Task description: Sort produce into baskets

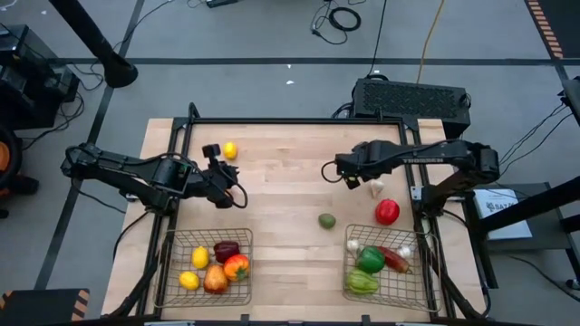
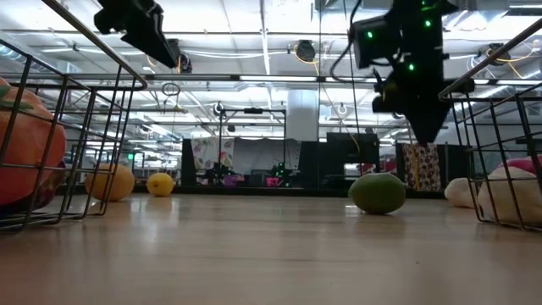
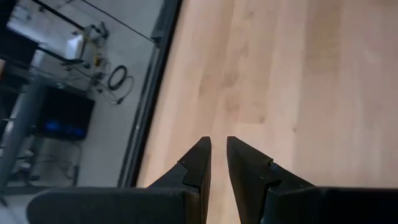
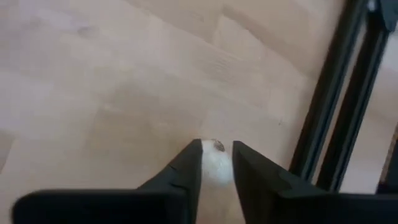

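A white garlic bulb [image 1: 374, 187] lies on the wooden table, just right of my right gripper [image 1: 348, 177]. The gripper hangs above the table [image 2: 423, 135], pointing down, its fingers a narrow gap apart and empty. The bulb shows past the fingers in the right wrist view [image 4: 216, 163]. My left gripper [image 1: 237, 197] is shut and empty, raised above the table [image 3: 219, 144] near a yellow lemon [image 1: 230, 150]. A red apple [image 1: 387, 211] and a green fruit [image 1: 326, 220] lie loose. The left basket [image 1: 172, 237] holds lemons, an orange and red pieces. The right basket [image 1: 426, 237] holds green peppers, a chili and garlic.
A dark metal frame [image 1: 299, 120] runs along the table's far edge and sides. The two baskets stand at the near edge, left and right. A bare stretch of wood [image 1: 290, 263] lies between them. A black box [image 1: 412, 95] stands behind the far right corner.
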Robot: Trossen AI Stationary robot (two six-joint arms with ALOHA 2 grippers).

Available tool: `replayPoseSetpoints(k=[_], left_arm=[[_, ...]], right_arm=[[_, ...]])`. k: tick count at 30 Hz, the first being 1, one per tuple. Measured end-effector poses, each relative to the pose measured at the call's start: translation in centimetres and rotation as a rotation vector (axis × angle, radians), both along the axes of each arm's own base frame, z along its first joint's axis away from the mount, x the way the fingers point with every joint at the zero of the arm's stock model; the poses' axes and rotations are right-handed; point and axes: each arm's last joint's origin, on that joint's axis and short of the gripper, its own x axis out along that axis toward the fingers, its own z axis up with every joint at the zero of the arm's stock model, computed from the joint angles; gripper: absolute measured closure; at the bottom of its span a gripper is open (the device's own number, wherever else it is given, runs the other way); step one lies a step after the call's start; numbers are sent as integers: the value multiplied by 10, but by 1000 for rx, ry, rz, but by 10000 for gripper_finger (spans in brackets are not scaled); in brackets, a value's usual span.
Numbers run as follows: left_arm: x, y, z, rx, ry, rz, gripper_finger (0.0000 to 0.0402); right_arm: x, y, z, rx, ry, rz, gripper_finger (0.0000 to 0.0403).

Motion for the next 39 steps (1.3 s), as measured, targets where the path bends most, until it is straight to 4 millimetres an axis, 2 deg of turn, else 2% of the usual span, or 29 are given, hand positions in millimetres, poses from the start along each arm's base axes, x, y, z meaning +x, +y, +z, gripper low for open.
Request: replayPoseSetpoints(k=[3,12,17,30,39], left_arm=[[0,1,1,33,-6,19,340],[5,0,5,67,-50,-7,340],[8,0,7,66,-83,-15,340],[9,-1,7,23,-86,-39,340],[9,-2,7,-4,-98,-32,340]], right_arm=[[-4,2,-13,-40,-16,-84,295],[-20,9,-47,-40,8,-193,165],[-22,12,-61,-44,-29,-195,123],[-34,14,-82,-44,-23,-210,113],[-37,16,-95,19,-62,-199,136]])
